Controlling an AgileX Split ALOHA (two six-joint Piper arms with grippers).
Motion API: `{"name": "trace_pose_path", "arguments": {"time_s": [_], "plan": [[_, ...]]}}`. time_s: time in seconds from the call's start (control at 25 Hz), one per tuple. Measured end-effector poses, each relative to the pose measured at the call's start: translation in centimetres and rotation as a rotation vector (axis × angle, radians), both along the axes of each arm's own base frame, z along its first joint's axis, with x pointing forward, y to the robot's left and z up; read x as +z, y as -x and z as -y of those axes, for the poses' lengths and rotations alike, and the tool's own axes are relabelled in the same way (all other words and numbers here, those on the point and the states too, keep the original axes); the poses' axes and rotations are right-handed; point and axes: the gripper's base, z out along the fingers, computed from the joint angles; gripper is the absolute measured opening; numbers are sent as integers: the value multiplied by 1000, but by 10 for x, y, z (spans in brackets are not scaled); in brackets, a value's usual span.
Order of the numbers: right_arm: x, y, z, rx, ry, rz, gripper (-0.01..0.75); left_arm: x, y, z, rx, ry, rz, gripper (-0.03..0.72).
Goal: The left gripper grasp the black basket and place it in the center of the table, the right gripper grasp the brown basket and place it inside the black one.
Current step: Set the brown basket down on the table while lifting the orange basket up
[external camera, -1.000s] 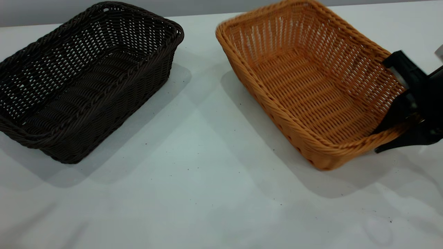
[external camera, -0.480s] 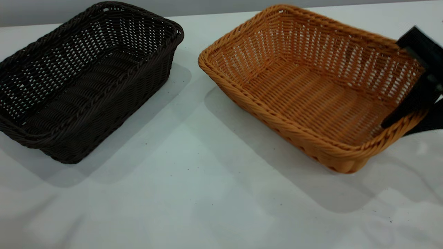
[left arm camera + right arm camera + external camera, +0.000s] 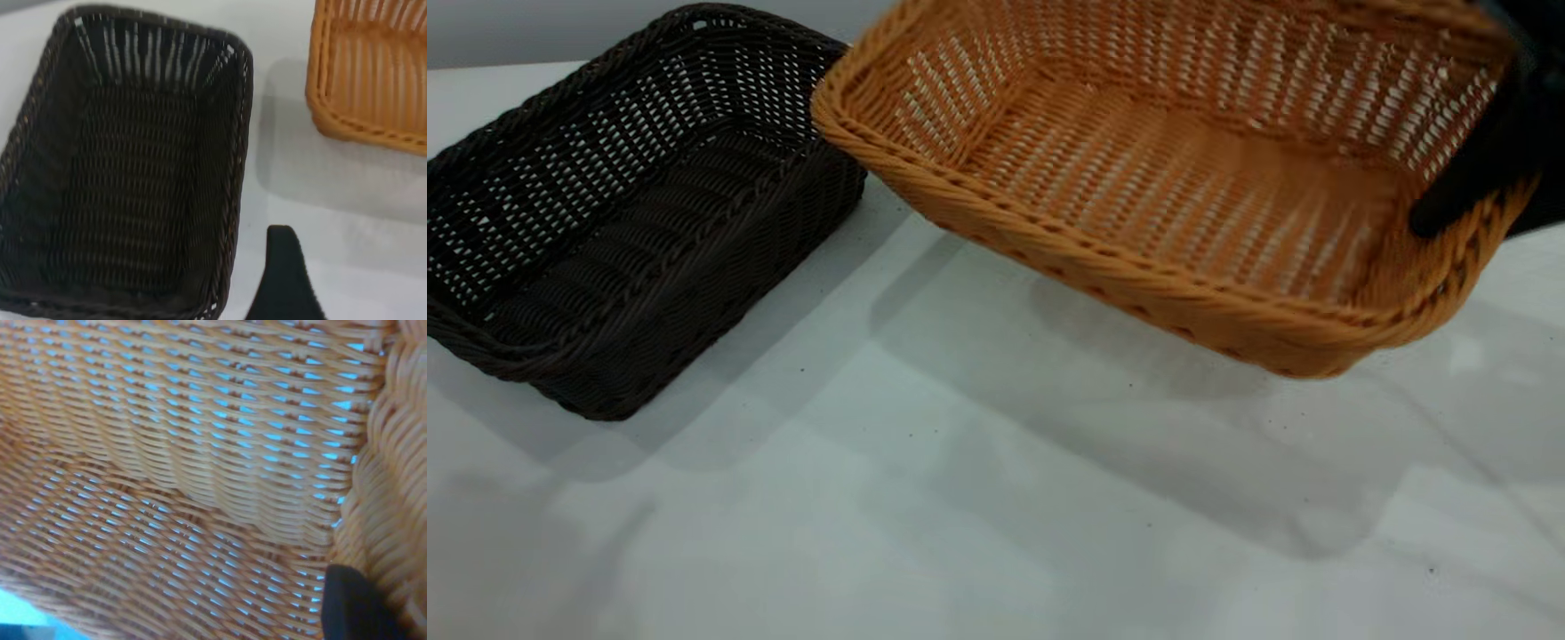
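The black basket (image 3: pixel 631 213) rests on the white table (image 3: pixel 960 498) at the left; it also fills the left half of the left wrist view (image 3: pixel 133 173). The brown basket (image 3: pixel 1138 178) hangs in the air, tilted, and its left corner overlaps the black basket's far right corner. My right gripper (image 3: pixel 1476 191) is shut on the brown basket's right rim, one finger inside the basket; that finger (image 3: pixel 350 607) lies against the weave (image 3: pixel 187 467). My left gripper (image 3: pixel 220 267) is open above the black basket's long wall. One finger (image 3: pixel 283 273) is outside the wall over bare table.
A grey wall (image 3: pixel 516 31) runs behind the table's far edge. The brown basket's shadow (image 3: pixel 1138 427) falls on the table's middle and right.
My right gripper has lifted the brown basket off the table, turned it and carried it left, so its corner now overlaps the black basket. The black basket has not moved.
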Motion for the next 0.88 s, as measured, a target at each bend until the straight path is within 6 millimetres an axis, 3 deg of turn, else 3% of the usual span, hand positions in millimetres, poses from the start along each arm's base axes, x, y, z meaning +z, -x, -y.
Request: {"name": "trace_pose_path", "arguments": {"time_s": [0.28, 0.56, 0.88], "plan": [[32, -22, 6, 164, 107, 57, 106, -26, -32, -4, 41, -17, -120, 437], [67, -47, 11, 221, 195, 183, 106, -62, -65, -5, 54, -80, -228, 437], [87, -55, 13, 266, 238, 217, 106, -105, -93, 26, -15, -156, -256, 437]]}}
